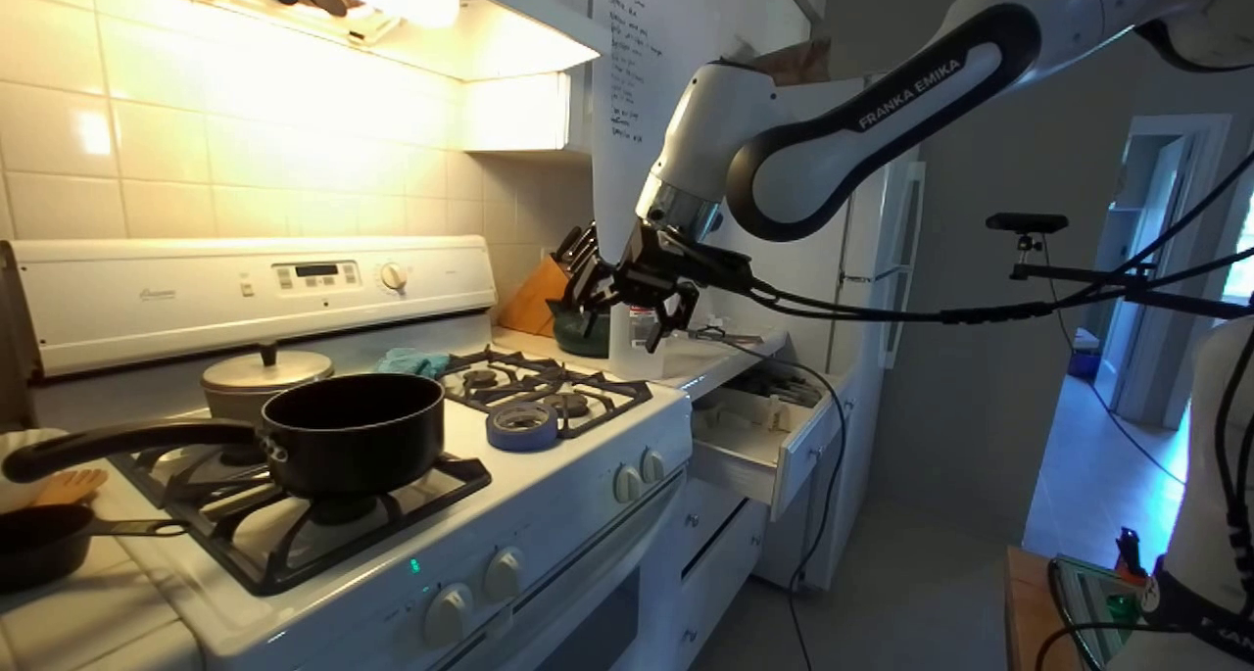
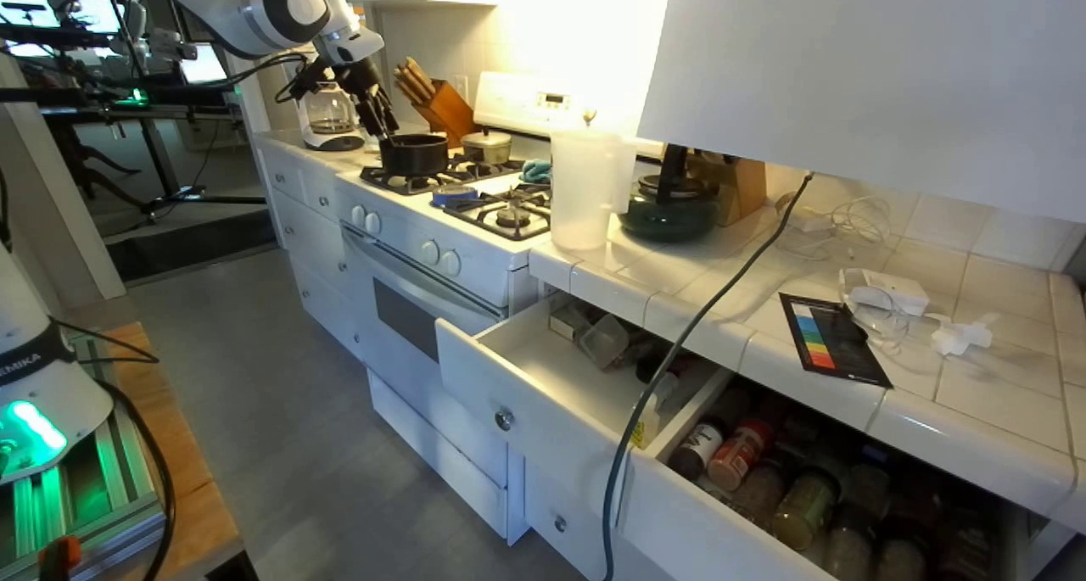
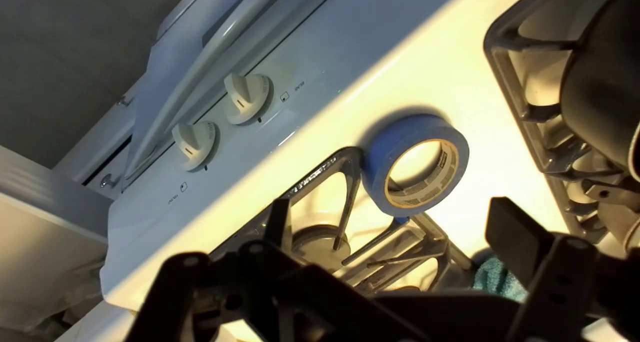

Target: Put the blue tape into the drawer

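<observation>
Over the stove [image 1: 558, 500] the arm [image 1: 882, 113] hangs bent, claw [image 3: 391, 222] spread wide, apparently clear of the blue tape [image 3: 378, 160]

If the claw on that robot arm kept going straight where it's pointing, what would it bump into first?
Probably the blue tape, which the wrist view shows ahead of the open claw; depth is hard to judge, though, so the burner grate beside it might come first.
</observation>
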You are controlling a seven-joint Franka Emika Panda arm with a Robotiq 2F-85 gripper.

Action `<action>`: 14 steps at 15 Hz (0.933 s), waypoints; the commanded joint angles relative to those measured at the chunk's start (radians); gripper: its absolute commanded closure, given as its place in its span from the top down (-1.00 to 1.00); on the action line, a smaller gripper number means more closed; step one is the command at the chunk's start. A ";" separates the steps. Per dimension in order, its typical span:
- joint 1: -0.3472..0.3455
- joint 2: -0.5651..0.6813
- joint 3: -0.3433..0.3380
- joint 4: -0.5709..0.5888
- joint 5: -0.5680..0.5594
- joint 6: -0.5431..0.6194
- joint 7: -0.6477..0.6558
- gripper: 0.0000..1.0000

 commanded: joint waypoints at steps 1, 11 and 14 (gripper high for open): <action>0.025 0.011 -0.042 0.010 -0.056 0.023 0.113 1.00; 0.051 0.146 -0.133 0.172 -0.333 -0.050 0.807 1.00; 0.107 0.235 -0.154 0.281 -0.386 -0.211 0.977 1.00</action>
